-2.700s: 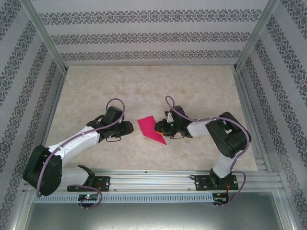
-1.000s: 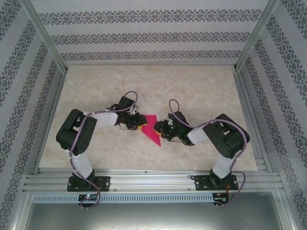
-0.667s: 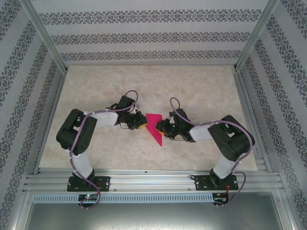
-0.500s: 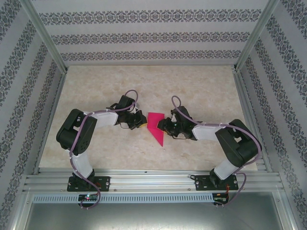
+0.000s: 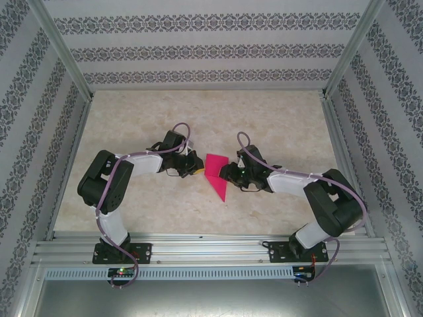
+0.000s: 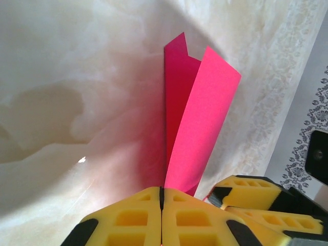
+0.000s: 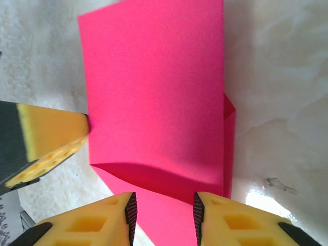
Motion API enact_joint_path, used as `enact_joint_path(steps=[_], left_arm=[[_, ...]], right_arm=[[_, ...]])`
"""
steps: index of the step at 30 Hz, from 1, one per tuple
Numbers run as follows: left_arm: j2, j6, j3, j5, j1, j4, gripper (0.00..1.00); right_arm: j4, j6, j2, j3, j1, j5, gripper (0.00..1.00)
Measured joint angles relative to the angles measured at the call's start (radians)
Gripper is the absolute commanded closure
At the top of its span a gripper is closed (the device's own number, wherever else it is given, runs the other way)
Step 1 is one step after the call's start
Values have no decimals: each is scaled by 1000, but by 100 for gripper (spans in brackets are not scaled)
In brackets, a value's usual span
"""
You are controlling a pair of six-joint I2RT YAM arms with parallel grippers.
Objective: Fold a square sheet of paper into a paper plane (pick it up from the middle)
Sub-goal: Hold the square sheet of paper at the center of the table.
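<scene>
One partly folded magenta-pink paper sheet (image 5: 215, 175) is seen mid-table (image 5: 198, 112), a flap raised and its long point turned toward the near edge. Of two grippers, the left gripper (image 5: 196, 169) is clenched on its left edge, while the right gripper (image 5: 225, 173) is parted, released.

Beige marbled table (image 5: 198, 119), glossy. Walls (image 5: 211, 46) papered in grey floral stripes (back and both sides). Aluminium posts (image 5: 63, 49) at far corners, slotted aluminium rail (image 5: 211, 247) along near edge.
</scene>
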Motion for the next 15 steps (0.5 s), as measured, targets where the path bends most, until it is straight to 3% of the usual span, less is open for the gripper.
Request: enact_joint_path(steps=[5, 15], left_arm=[[0, -5, -10, 3, 2, 6, 96], [-20, -8, -39, 2, 2, 12, 100]], right_arm=[[0, -11, -32, -6, -2, 3, 72], [27, -46, -78, -23, -1, 44, 74]])
